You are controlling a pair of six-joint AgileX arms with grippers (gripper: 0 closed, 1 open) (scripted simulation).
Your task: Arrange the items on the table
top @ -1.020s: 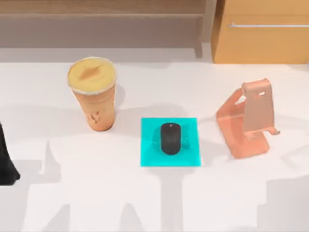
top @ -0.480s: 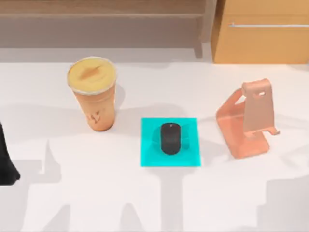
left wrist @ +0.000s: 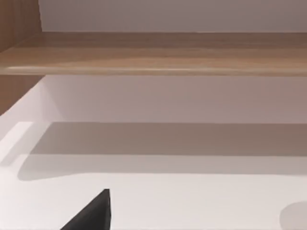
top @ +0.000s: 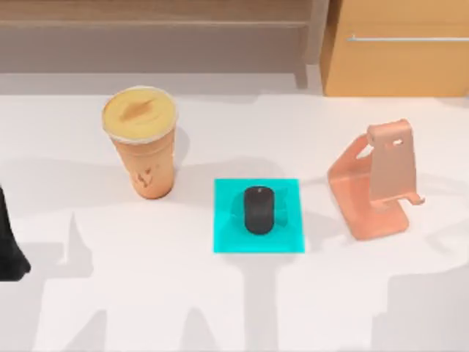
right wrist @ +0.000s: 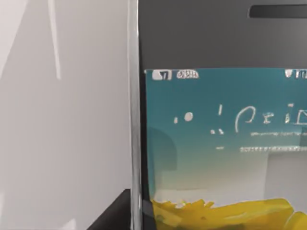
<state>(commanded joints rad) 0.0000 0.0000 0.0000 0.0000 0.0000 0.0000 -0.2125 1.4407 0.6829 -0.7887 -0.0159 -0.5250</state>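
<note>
You've got the lidded cup [top: 141, 141] upright left of the mat [top: 259, 215] bearing the mouse [top: 258, 210]; I cannot tell either gripper's state.

Table [top: 220, 308] looked smooth matt white, mouse [top: 258, 210] matt black plastic, mat [top: 227, 242] flat cyan, cup [top: 146, 158] matt orange-tan, stand [top: 374, 213] smooth salmon plastic, cabinet [top: 396, 70] wood, metal handle [top: 407, 38], smartphone [right wrist: 220, 143] glossy screen, silver frame.

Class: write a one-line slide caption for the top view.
Mouse on cyan mat, cup left, pink stand right.
</note>
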